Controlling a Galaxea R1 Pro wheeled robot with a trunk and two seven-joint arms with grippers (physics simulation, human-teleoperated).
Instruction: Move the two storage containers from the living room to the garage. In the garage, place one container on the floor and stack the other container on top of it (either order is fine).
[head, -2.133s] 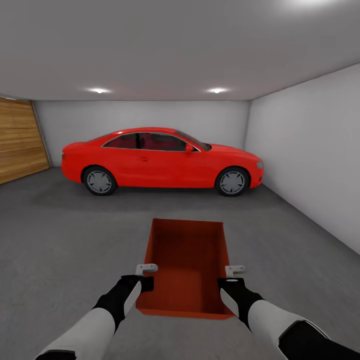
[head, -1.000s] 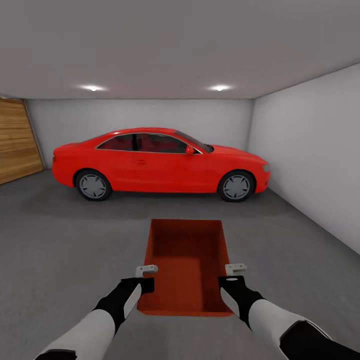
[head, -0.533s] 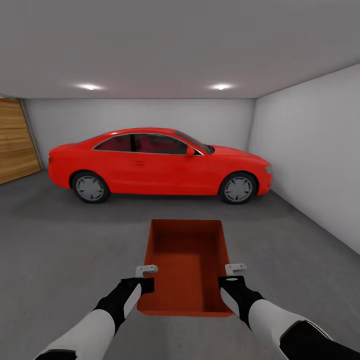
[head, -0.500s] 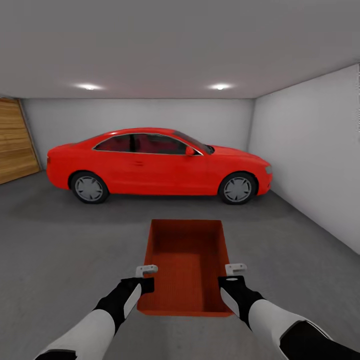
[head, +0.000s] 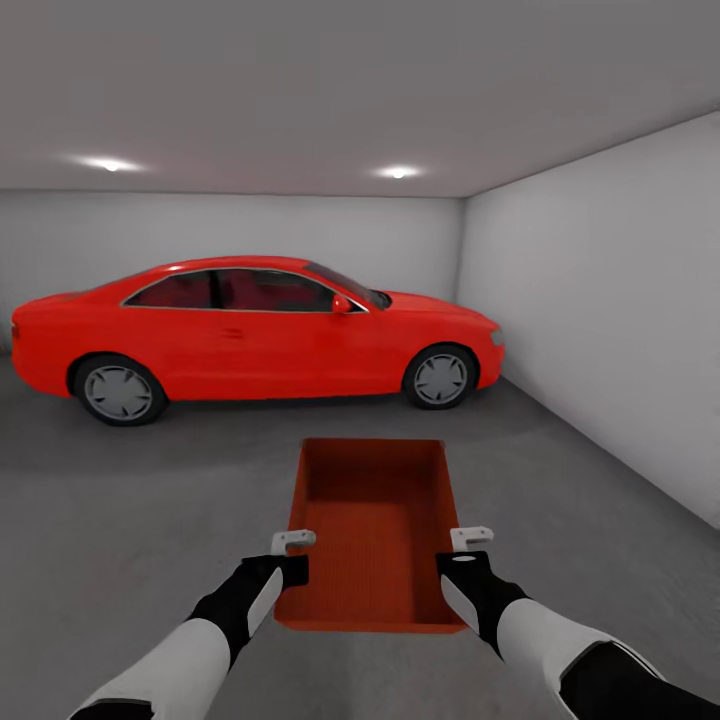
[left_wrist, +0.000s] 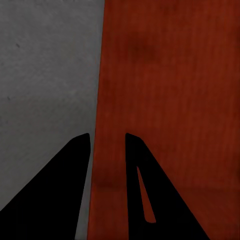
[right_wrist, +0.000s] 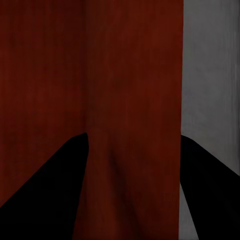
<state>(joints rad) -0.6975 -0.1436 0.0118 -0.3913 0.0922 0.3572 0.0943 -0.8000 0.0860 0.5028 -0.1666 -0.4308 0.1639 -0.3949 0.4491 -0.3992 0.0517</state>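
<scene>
One orange-red open-topped storage container (head: 372, 530) is held low in front of me over the dark grey concrete floor (head: 130, 500) of the garage. My left gripper (head: 292, 555) is shut on its left wall, my right gripper (head: 462, 552) on its right wall. In the left wrist view the left gripper (left_wrist: 107, 136) straddles the container wall (left_wrist: 165, 100) with floor (left_wrist: 45, 75) beside it. Seen from the right wrist, the right gripper (right_wrist: 134, 136) grips the red wall (right_wrist: 100, 75) beside the floor (right_wrist: 210, 75). The second container is out of view.
A red coupe car (head: 250, 330) stands side-on across the back of the garage, nose toward the right. A plain white wall (head: 600, 300) runs along the right side. Open concrete lies between me and the car.
The whole picture has shifted left as the camera turned right: the wooden door at the left has left the view. The container and both grippers keep their places relative to me.
</scene>
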